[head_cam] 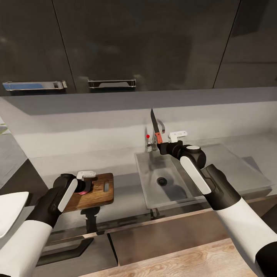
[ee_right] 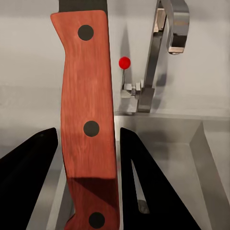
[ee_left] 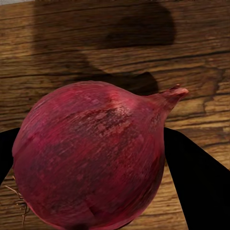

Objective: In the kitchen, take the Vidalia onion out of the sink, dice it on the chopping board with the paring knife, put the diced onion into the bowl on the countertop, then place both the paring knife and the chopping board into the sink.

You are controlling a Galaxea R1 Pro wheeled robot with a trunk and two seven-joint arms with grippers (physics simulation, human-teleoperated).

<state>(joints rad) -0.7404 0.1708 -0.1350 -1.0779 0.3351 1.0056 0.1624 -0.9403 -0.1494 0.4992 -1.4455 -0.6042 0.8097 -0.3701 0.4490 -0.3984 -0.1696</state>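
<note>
With the left gripper (head_cam: 85, 187) clamping the onion (ee_left: 93, 155) on the chopping board (head_cam: 100, 190) and the right gripper (head_cam: 164, 148) gripping the paring knife (head_cam: 155, 126) upright over the sink (head_cam: 154, 169), a careless swing risked striking the tap (head_cam: 159, 129).

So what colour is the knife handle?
Reddish-brown wood with dark rivets; the paring knife shows best in the right wrist view.

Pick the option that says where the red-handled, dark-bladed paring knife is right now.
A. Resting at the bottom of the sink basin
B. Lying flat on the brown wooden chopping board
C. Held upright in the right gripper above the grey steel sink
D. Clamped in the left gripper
C: the red-handled, dark-bladed paring knife stands blade-up in the right gripper, over the grey steel sink near the chrome tap.
</note>
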